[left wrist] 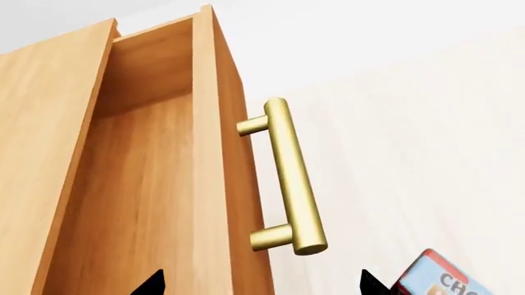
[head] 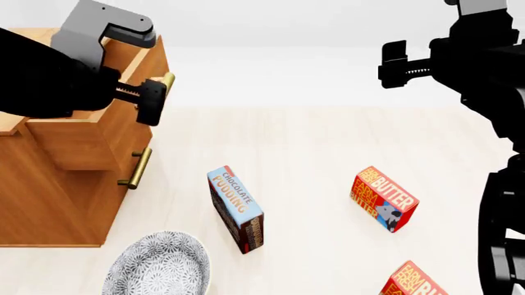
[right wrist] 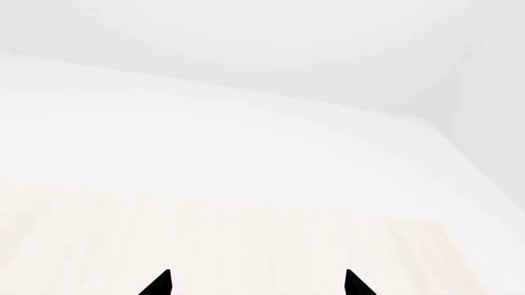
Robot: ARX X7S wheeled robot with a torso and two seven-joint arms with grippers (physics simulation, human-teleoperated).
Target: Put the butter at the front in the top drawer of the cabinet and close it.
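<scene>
Butter (head: 384, 199) lies on the pale floor, tilted, lettering up, right of centre in head view, well apart from the cabinet (head: 58, 184); a second identical butter box (head: 410, 283) sits nearer the robot at the bottom edge, partly cut off. Which one counts as "front" can't be settled from here. Top drawer (left wrist: 156, 166) is pulled out, inside bare wood, brass handle (left wrist: 287, 178) on its face. Left gripper (head: 147, 101) sits at that handle in head view, fingers either side of the bar end; contact unclear. In left wrist view only two dark fingertips (left wrist: 152, 284) show, spread wide, with the drawer front between them and the handle just beyond. Lower drawer (head: 78, 153) looks slightly out, its handle (head: 135, 167) visible. Chocolate pudding box (head: 236, 209) stands on edge between cabinet and butter; its corner also shows in left wrist view. Patterned grey plate (head: 160, 267) near cabinet's front corner. Right gripper (head: 398, 64) held high over the floor, holding nothing; right wrist view shows its tips (right wrist: 160, 284) spread apart over bare floor (right wrist: 246, 233).
</scene>
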